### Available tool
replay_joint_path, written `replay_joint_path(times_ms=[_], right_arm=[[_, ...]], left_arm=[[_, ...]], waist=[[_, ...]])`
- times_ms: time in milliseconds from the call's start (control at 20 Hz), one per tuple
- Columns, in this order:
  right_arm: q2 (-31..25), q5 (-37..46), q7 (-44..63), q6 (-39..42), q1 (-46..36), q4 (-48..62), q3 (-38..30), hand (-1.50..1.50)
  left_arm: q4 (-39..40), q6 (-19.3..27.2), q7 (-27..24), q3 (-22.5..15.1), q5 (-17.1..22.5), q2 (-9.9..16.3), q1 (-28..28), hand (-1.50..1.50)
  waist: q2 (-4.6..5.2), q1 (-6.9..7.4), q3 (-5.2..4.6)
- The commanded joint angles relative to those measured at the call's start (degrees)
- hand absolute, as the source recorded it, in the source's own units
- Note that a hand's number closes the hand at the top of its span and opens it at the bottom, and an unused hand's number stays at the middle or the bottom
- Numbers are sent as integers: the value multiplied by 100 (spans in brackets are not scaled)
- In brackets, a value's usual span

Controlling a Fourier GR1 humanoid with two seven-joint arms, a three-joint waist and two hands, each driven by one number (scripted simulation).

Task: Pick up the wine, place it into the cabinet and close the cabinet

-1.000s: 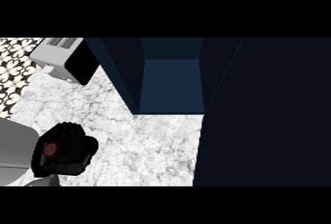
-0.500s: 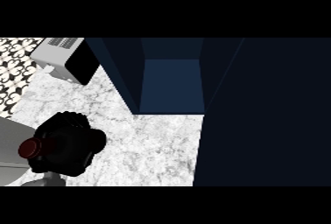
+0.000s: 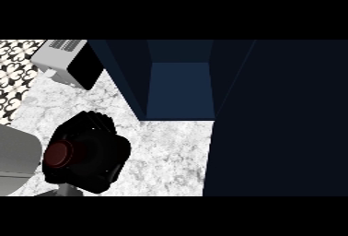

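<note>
Left hand (image 3: pixel 92 159) curled round the wine bottle (image 3: pixel 61 153), lifted over the marble counter (image 3: pixel 170 152), left of the open cabinet (image 3: pixel 178 87). Pickup done; placing and closing remain. Right hand unseen.

1. A white and grey marbled counter (image 3: pixel 163 152) fills the lower middle of the head view.
2. Along the left edge runs a strip of black-and-white patterned tile (image 3: pixel 14 73).
3. At the upper left, on the counter, stands a small light grey appliance (image 3: pixel 65 62) with a black face and a vented top, set at a slant.
4. The right side is in deep shadow.
</note>
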Motion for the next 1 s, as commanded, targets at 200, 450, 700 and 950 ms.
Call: replay_joint_path(times_ms=[200,450,700,950], right_arm=[[118,-49,12,-18,163,-459,190,-150],[-109,-452,560,-31,-9,-737,-152,-150],[-128,-825,-297,346,524,-422,-529,-150],[-206,-820,215,285,472,-796,-519,-150]], left_arm=[[-803,1615,871,-1625,44,-40,-497,150],[-346,2311,1193,-1885,24,-41,-1391,150],[-241,3073,1428,-2103,-52,-41,-1962,150],[532,3630,1241,-2280,-180,-41,-2703,150]], waist=[[-1,-14,-1],[5,-33,-2],[9,-29,2],[9,-65,0]])
